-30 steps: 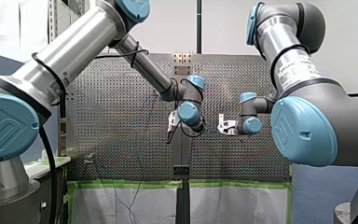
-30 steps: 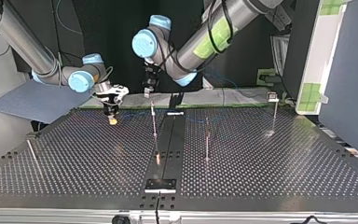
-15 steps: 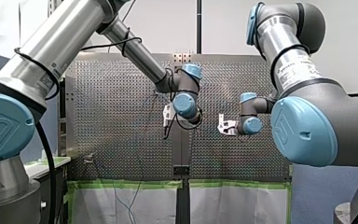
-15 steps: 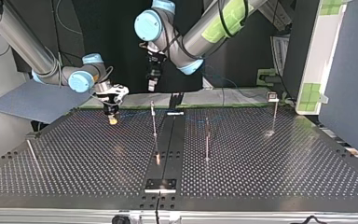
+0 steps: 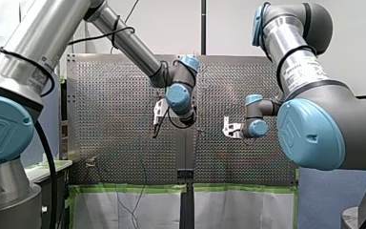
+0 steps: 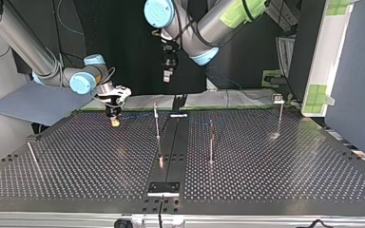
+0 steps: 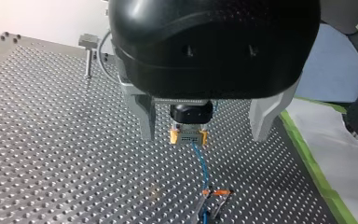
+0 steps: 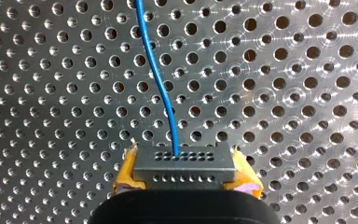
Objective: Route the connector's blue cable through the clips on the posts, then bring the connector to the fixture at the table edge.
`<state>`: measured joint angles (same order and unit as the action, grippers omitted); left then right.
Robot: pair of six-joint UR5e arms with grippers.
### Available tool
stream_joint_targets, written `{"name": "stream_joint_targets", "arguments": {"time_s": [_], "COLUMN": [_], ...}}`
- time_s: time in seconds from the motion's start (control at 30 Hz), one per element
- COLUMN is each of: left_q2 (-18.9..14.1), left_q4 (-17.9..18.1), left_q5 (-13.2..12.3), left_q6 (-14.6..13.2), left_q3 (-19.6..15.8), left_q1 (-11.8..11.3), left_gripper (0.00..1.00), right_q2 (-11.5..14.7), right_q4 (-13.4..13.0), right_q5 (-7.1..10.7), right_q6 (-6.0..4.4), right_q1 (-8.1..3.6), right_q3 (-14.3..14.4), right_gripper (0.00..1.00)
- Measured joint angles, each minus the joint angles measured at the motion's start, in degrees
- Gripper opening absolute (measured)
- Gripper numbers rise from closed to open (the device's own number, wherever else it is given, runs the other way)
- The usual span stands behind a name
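Holding the small grey rectangular connector (image 8: 182,167) between its yellow pads (image 8: 127,176), the right gripper (image 6: 115,119) hangs low over the perforated metal table (image 6: 275,175), at the top view's far left. Its fingers are clamped on the connector's two short ends. The thin blue cable (image 8: 158,79) leaves the connector's face and runs ahead over the holes. The black left gripper (image 6: 167,77) hangs high above the table's far edge, its metal fingers wide apart and empty. Its wrist view shows the cable leading from the connector to a small clip with orange marks (image 7: 214,192); whether the cable sits in that clip cannot be told.

The routing seems barely under way, since the thin metal posts (image 6: 156,121) nearer the middle show no cable on them. To do this step well, the right gripper should keep its clamp firm and level, so the cable does not twist. The left gripper should come down astride the cable, shut only lightly so the cable can slide, and guide it sideways into each clip without knocking a post.
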<state>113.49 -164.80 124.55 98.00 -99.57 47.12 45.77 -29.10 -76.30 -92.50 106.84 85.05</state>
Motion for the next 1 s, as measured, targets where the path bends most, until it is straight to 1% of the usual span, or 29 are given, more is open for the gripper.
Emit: {"name": "stream_joint_targets", "arguments": {"time_s": [0.1, 0.47, 0.73, 1.0], "left_q2": [-1.4, -6.6, -10.6, -14.3], "left_q4": [0.6, 1.5, 5.0, 8.6], "left_q5": [0.1, 0.4, 0.1, 0.1], "left_q6": [0.6, 1.2, 3.7, 4.0], "left_q3": [-1.4, -6.6, -10.6, -14.3], "left_q1": [0.1, 0.5, 0.6, 0.6], "left_gripper": [1.00, 1.00, 1.00, 1.00], "right_q2": [0.0, 0.0, 0.0, 0.0], "right_q4": [0.0, 0.0, 0.3, 0.5], "right_q5": [0.00, 0.00, 0.00, -0.06], "right_q6": [-0.03, -0.07, -0.07, -0.06], "right_q1": [0.00, -0.08, -0.17, -0.17], "right_q3": [0.0, 0.0, 0.0, 0.0], "right_gripper": [0.00, 0.00, 0.00, 0.00]}}
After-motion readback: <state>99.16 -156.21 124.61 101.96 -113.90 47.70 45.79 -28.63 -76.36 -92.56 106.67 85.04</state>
